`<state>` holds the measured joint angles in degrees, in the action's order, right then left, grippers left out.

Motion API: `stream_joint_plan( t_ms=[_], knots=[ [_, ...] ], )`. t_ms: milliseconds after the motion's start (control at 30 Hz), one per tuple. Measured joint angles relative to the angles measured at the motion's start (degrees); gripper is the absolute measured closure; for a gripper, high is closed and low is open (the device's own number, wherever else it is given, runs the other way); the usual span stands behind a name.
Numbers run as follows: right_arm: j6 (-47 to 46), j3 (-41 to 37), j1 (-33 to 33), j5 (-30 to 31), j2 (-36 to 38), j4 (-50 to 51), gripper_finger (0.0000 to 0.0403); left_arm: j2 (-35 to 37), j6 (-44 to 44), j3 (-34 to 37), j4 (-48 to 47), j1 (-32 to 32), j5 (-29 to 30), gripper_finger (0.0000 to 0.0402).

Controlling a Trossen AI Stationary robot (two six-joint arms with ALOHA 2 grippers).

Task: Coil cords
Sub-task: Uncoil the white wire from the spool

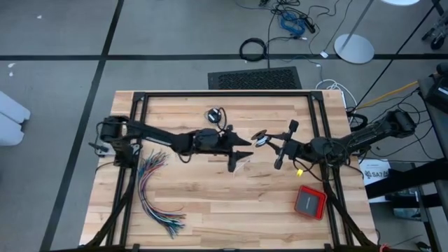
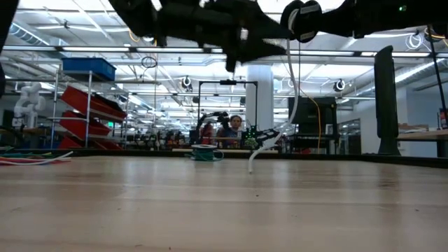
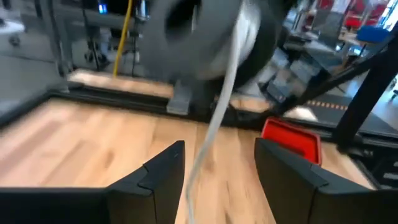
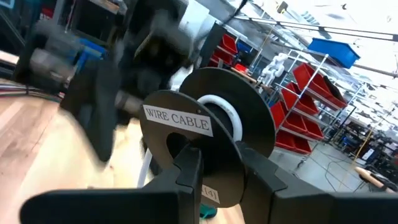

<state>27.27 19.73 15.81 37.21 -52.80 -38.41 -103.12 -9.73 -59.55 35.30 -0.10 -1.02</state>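
I have both arms raised over the middle of the pale wooden slatted table (image 1: 210, 203), meeting nose to nose. My right gripper (image 4: 217, 165) pinches a black plastic spool labelled "WIRE CABLE" (image 4: 208, 134) by its flange, holding it up so white cord (image 3: 217, 106) can be wound onto its hub. My left gripper (image 3: 217, 165) faces it with fingers half open, the white strand hanging loose between them, not clamped; I judge I must re-grip to keep winding. In the low view that strand drops to the tabletop. A small teal-green coil (image 2: 204, 153) rests far back on the table, and the fanned many-coloured wire bundle (image 1: 157, 192) lies aside, near the table's left edge.
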Motion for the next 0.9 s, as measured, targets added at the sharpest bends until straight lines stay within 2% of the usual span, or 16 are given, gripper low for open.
stream_joint_plan(
  t_ms=[167,467,600,800,900],
  knots=[
    [-0.4,0.0,0.0,0.0,0.0,0.5,0.034,-4.6,-2.2,-0.5,9.4,0.2,-5.2,0.0202],
    [-1.1,0.0,0.0,0.0,0.0,1.2,0.0339,-6.4,-3.5,-0.7,10.2,1.4,-6.5,0.0215],
    [-1.1,0.0,0.0,0.0,0.0,1.2,0.0338,-6.4,-3.1,-0.7,9.5,1.6,-7.6,0.0256],
    [-2.5,0.0,0.0,0.0,0.0,3.5,0.0338,-5.2,-1.5,-0.7,3.9,2.4,-13.9,0.0375],
    [-2.6,0.0,0.0,0.0,0.0,4.8,0.0338,-2.4,0.4,-0.7,-1.3,2.7,-15.6,0.0388]
  ],
)
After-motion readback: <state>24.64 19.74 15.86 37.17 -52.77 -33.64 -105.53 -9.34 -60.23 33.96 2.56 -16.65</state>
